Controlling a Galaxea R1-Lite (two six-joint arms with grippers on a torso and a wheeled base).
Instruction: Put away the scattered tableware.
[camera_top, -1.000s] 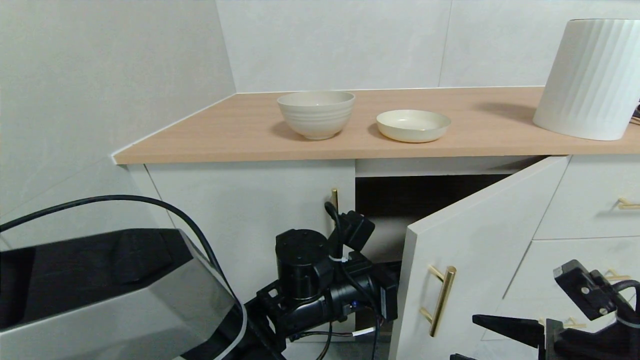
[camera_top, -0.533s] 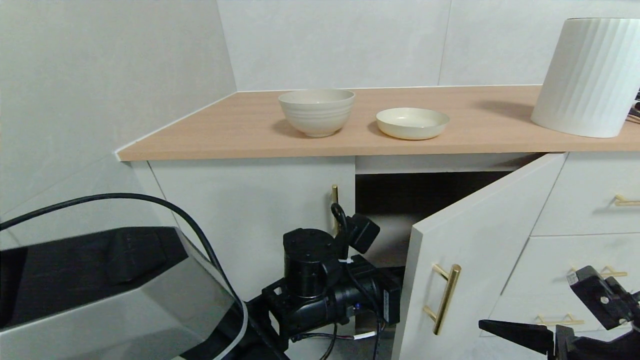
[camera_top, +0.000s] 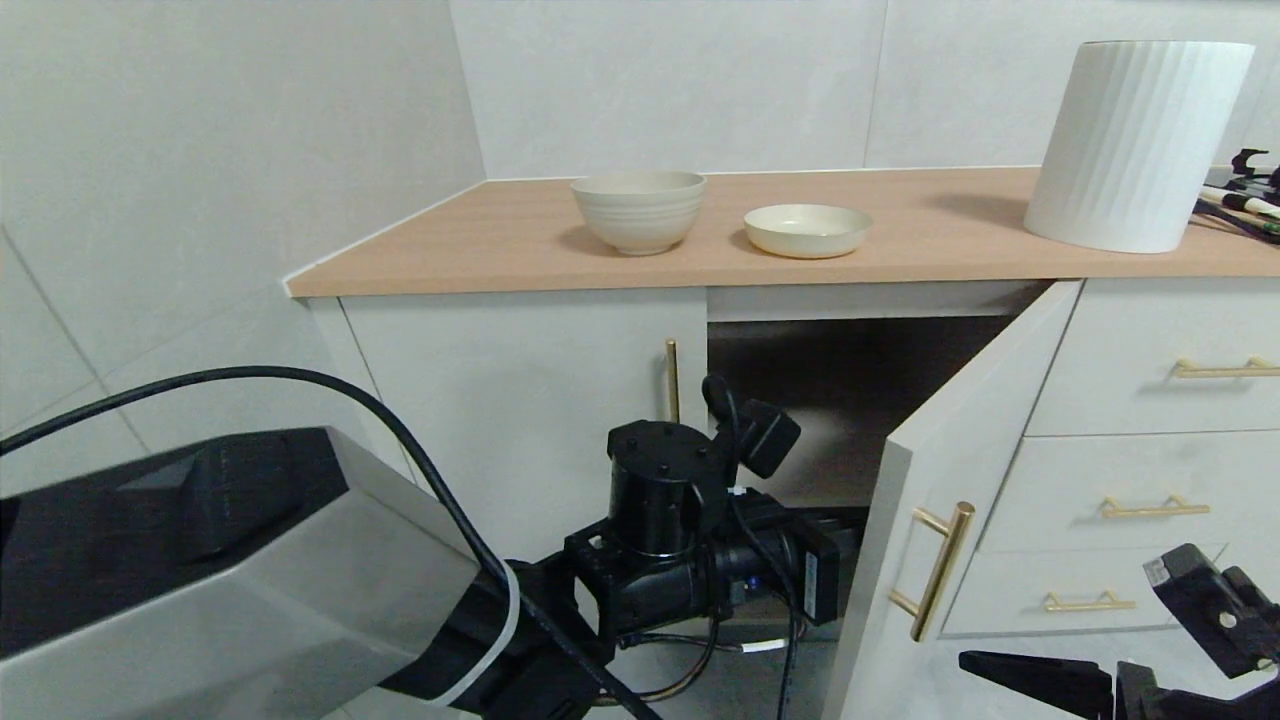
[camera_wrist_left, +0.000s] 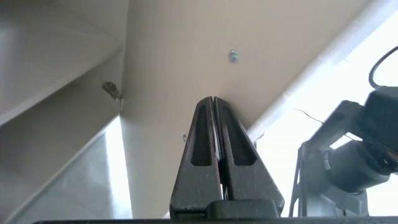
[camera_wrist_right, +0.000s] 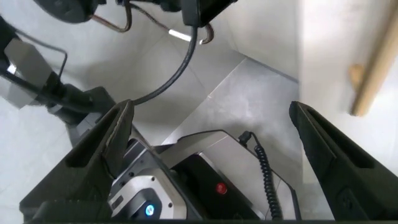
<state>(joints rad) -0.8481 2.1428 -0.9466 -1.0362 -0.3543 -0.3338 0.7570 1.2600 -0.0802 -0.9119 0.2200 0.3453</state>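
Nothing's stowed yet: cupboard door (camera_top: 960, 480) open, bowl (camera_top: 639, 210) and plate (camera_top: 807, 229) sit on the table (camera_top: 500, 250), well above your clenched left tool (camera_wrist_left: 214, 106) and released right tool (camera_wrist_right: 210, 107).

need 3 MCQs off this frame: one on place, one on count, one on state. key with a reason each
1. Where is the shallow dish?
A) on the countertop, to the robot's right of the bowl
B) stacked inside the bowl
C) on the floor

2. How many drawer handles show beyond the open door?
A) one
B) three
C) five

3. The left gripper is:
A) wide open
B) shut on a spoon
C) shut, empty

Key:
1 A: dish and bowl sit apart on the wood top.
2 B: three gold bars, one above another.
3 C: the left wrist view shows its jaws pressed together with nothing between.
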